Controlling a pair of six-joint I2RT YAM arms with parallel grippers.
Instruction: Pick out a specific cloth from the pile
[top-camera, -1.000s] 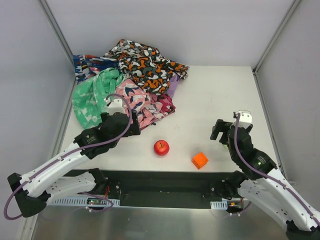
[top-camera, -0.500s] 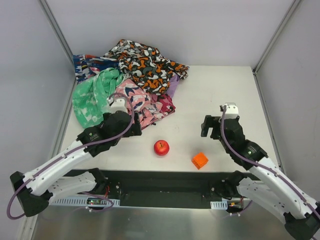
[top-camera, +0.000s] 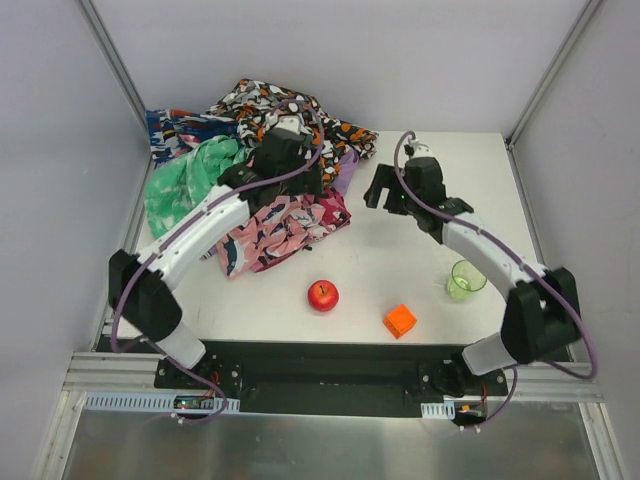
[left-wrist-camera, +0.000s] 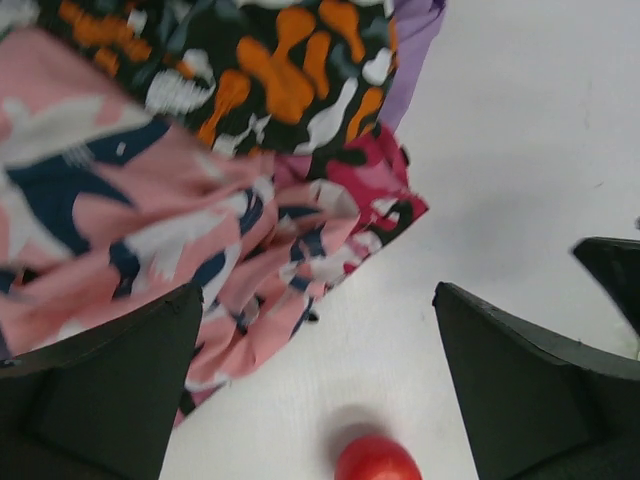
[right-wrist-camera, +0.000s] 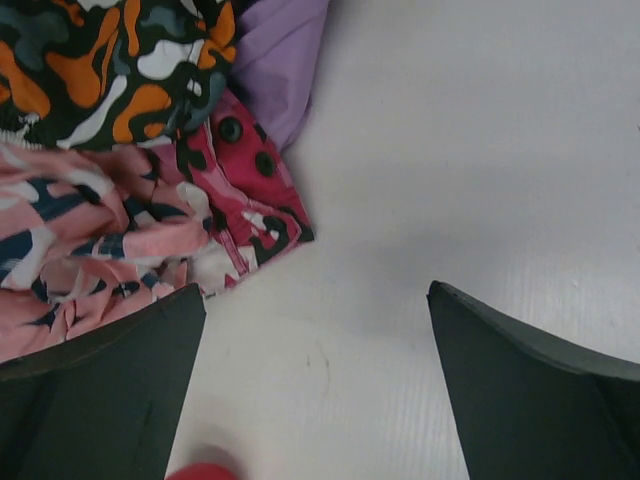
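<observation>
The lilac cloth (top-camera: 347, 171) shows only as a small purple edge at the right side of the pile (top-camera: 215, 150). It lies under the black-orange-white cloth (top-camera: 340, 130) and beside the pink camouflage cloth (top-camera: 270, 225). It also shows in the left wrist view (left-wrist-camera: 415, 40) and the right wrist view (right-wrist-camera: 280, 60). My left gripper (top-camera: 300, 178) is open and empty over the pile's right part; its jaws (left-wrist-camera: 318, 300) frame bare table and pink cloth. My right gripper (top-camera: 384, 195) is open and empty just right of the purple edge, above the table (right-wrist-camera: 316, 290).
A red apple (top-camera: 322, 295) lies in front of the pile, also seen in the left wrist view (left-wrist-camera: 377, 462). An orange cube (top-camera: 399, 320) sits to its right and a green cup (top-camera: 464, 280) stands further right. The green speckled cloth (top-camera: 185, 190) lies at the pile's left. Walls enclose the table.
Both arms have reached from the table's front toward the pile. The left gripper is now over the pile, the right beside the purple edge. The green cup has come into view.
</observation>
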